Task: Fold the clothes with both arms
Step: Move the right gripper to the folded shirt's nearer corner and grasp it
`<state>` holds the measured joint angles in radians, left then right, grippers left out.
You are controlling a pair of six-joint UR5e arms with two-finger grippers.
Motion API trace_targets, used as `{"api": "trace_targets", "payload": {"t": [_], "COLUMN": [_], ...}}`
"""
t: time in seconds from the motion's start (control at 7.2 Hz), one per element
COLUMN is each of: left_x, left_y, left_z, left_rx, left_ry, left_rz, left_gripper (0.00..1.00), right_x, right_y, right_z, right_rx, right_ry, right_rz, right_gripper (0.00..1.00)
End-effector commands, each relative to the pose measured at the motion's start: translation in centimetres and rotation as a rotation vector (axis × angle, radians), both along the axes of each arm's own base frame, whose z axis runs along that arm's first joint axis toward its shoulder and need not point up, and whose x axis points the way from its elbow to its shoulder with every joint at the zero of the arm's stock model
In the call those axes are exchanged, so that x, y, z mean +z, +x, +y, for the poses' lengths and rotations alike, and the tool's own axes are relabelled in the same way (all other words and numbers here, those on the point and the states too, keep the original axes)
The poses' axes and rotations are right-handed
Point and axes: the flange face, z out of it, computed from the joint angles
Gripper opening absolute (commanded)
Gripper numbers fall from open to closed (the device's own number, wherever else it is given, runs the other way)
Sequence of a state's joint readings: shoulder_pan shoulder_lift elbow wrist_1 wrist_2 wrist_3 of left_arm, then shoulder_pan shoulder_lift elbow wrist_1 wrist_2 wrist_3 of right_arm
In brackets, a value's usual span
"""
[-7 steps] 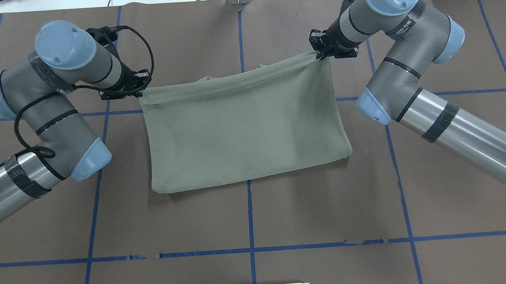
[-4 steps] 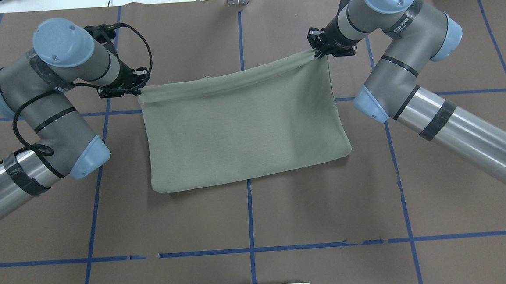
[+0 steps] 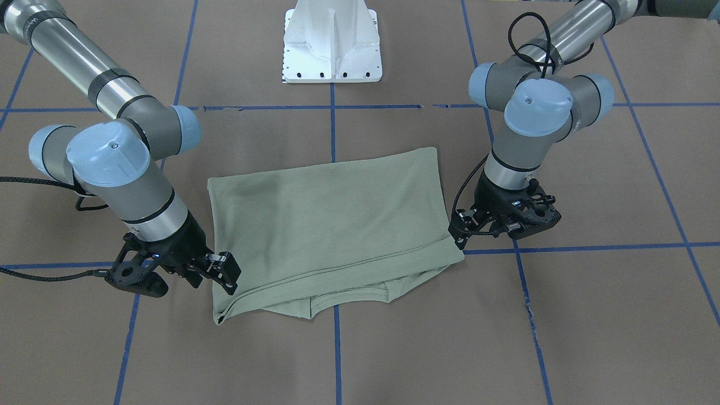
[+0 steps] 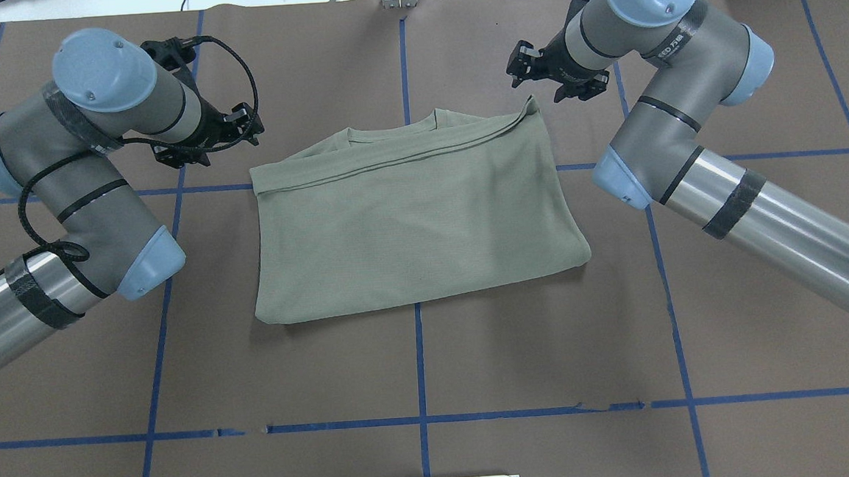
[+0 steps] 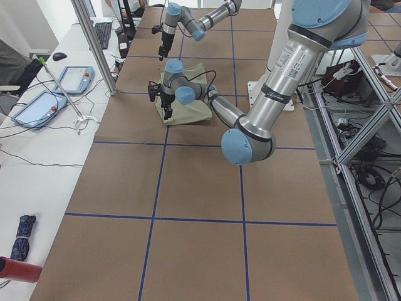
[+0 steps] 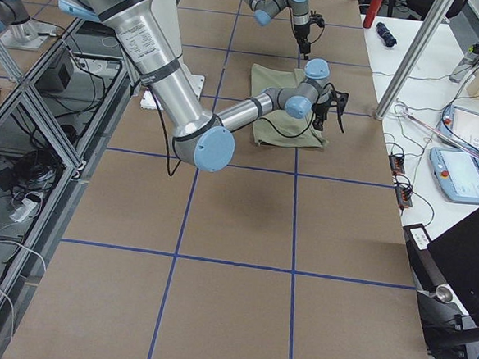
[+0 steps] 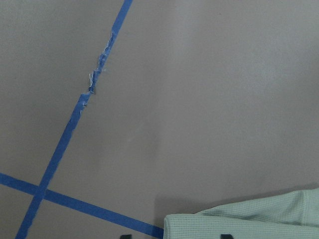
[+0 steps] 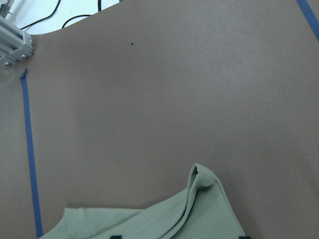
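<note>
Both L claw (image 4: 253, 125), R claw (image 4: 535, 75) spread; wrist cams: shirt (image 7: 259, 223) corners only.

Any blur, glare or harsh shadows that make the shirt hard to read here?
Overhead view: sharp and evenly lit; the shirt casts only a soft shadow, and there are bright streaks on the metal tube of the right arm. Both wrist views: slightly soft, with the shirt cut off at the bottom edge. Side views: shirt small and far.

The shirt (image 3: 326, 219) lay on the table (image 3: 394, 349) ahead of my base (image 3: 332, 45); my left gripper (image 3: 457, 232) hung beside its far-left corner, my right gripper (image 3: 226, 274) beside its far-right.
</note>
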<state>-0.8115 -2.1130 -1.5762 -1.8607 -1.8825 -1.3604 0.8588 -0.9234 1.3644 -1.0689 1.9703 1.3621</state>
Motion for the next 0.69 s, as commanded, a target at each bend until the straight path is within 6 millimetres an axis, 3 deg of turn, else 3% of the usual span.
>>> {"api": "trace_targets", "payload": {"t": [0.0, 0.28, 0.42, 0.56], "left_x": [-1.7, -3.6, -3.7, -3.8], "left_y": [-0.7, -1.6, -1.4, -1.4], "left_z": [0.6, 1.8, 2.0, 2.1], "left_rx": [-0.005, -0.006, -0.019, -0.018], "left_ry": [0.019, 0.042, 0.025, 0.025], "left_rz": [0.029, 0.058, 0.068, 0.070], "left_gripper": [0.99, 0.99, 0.99, 0.99], "right_x": [1.2, 4.8, 7.4, 8.7], "right_y": [-0.7, 2.2, 3.3, 1.5], "right_z": [6.7, 15.2, 18.2, 20.0], "right_rx": [-0.078, -0.140, -0.166, -0.198], "right_ry": [0.005, 0.001, -0.019, -0.029], "right_rz": [-0.028, -0.030, -0.006, 0.018], "right_gripper": [1.00, 1.00, 1.00, 1.00]}}
